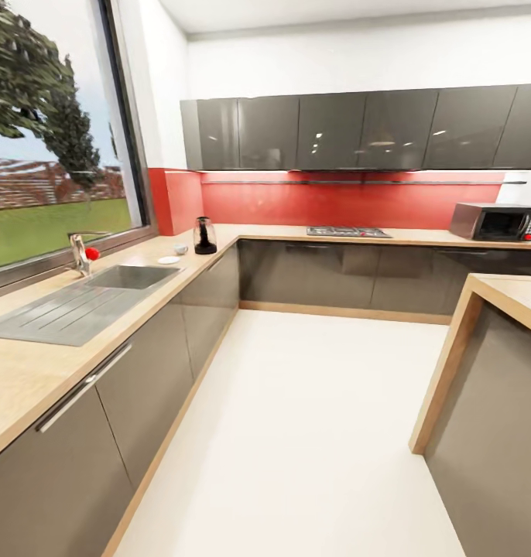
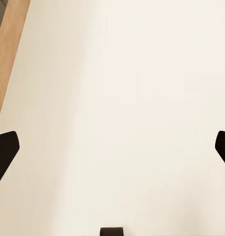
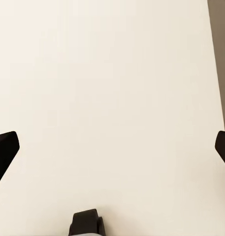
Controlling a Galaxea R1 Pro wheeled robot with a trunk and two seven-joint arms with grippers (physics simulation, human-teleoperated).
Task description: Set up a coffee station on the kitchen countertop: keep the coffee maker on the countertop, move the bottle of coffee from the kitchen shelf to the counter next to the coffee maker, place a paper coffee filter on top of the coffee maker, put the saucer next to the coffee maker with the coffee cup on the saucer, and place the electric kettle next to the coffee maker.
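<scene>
Your left gripper [image 2: 112,147] hangs over the pale floor [image 1: 296,433] with its dark fingers [image 2: 5,147] spread wide and nothing between them; your right gripper [image 3: 112,147] does the same, its fingers [image 3: 5,147] equally wide apart. Nearest you on the left, the kitchen countertop [image 1: 18,371] carries the inset steel sink [image 1: 87,302] and its tap [image 1: 80,254] at the window edge. Past the sink's far end the saucer [image 1: 169,260] lies flat, the coffee cup [image 1: 180,249] just beyond it and apart from it. Towards the countertop's far corner stands the electric kettle [image 1: 204,236]. Farther along the back run sit a hob [image 1: 347,231] and a microwave [image 1: 496,222].
</scene>
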